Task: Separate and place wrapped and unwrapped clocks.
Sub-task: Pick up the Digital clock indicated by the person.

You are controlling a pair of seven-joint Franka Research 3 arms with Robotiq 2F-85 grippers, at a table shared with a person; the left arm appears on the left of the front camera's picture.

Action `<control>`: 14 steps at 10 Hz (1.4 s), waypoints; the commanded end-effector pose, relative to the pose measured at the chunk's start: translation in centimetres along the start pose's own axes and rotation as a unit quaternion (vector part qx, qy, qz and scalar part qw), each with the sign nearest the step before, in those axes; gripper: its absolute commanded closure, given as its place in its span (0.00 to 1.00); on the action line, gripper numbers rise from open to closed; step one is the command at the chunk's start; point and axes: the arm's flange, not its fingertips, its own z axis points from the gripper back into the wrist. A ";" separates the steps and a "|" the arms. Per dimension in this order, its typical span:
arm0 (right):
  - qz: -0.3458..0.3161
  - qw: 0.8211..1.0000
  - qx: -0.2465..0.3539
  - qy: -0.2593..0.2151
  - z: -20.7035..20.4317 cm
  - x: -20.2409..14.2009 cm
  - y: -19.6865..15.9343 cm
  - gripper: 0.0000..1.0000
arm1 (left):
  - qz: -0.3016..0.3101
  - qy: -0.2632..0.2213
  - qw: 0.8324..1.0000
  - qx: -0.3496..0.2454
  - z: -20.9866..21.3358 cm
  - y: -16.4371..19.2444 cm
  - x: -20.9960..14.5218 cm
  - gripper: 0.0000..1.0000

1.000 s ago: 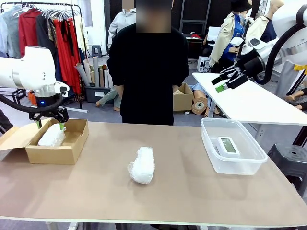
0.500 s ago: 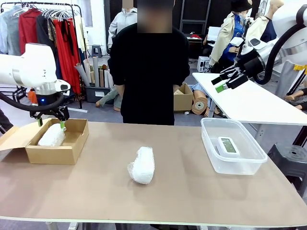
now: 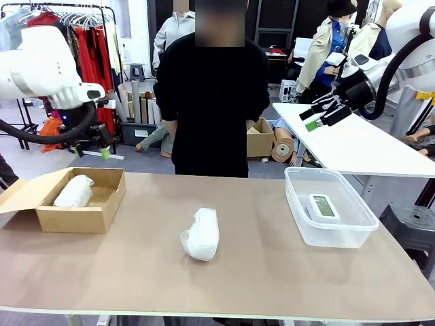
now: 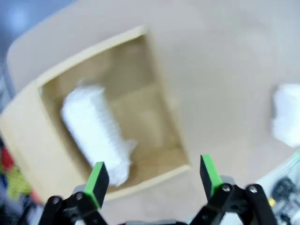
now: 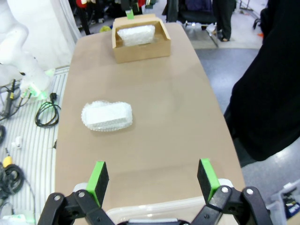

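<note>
One wrapped clock (image 3: 73,191), a crinkly white bundle, lies in the open cardboard box (image 3: 81,216) at the table's left. My left gripper (image 3: 92,153) hangs open and empty well above that box. The left wrist view looks down on the bundle (image 4: 96,131) inside the box (image 4: 159,126), ahead of the left finger of the left gripper (image 4: 152,180). A second wrapped clock (image 3: 202,233) lies on the table's middle. The unwrapped clock (image 3: 323,206), white with a grey-green screen, rests in the clear bin (image 3: 299,212) at the right. My right gripper (image 3: 309,117) is open, high above the bin.
A person in black (image 3: 211,102) stands at the far edge, hands behind the back. The box's flap (image 3: 20,193) folds out to the left. The right wrist view shows the middle bundle (image 5: 107,116), the box (image 5: 140,49) and the bin's rim (image 5: 154,206).
My left gripper has lifted out of the box and moved up and a little right, leaving the wrapped bundle lying inside. The right arm has stayed still.
</note>
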 end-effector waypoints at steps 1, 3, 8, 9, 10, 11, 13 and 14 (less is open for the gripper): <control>0.001 1.000 -0.001 -0.001 0.1 0.1 0.1 0.00 | -0.096 -0.004 0.989 -0.109 1.1 0.9 -0.7 0.00; 0.001 1.000 -0.001 -0.001 0.1 0.1 0.1 0.00 | -0.196 -0.080 0.965 -0.154 2.6 -0.2 -0.4 0.00; 0.001 1.000 -0.001 -0.001 0.1 0.1 0.1 0.00 | -0.370 -0.258 0.871 -0.196 5.7 -1.6 -0.1 0.00; 0.001 1.000 -0.001 -0.001 0.1 0.1 0.1 0.00 | -0.396 -0.279 0.850 -0.207 6.4 -1.9 0.0 0.00; 0.001 1.000 -0.001 -0.001 0.1 0.1 0.1 0.00 | -0.406 -0.286 0.840 -0.218 7.0 -1.9 0.0 0.00; 0.001 1.000 -0.001 -0.001 0.1 0.1 0.1 0.00 | -0.351 -0.252 0.878 -0.206 6.9 -1.4 0.4 0.00; 0.001 1.000 -0.001 -0.001 0.1 0.1 0.1 0.00 | -0.389 -0.278 0.858 -0.187 6.9 -2.6 0.6 0.00; 0.001 1.000 -0.001 -0.001 0.1 0.1 0.1 0.00 | -0.389 -0.278 0.858 -0.187 6.9 -2.6 0.6 0.00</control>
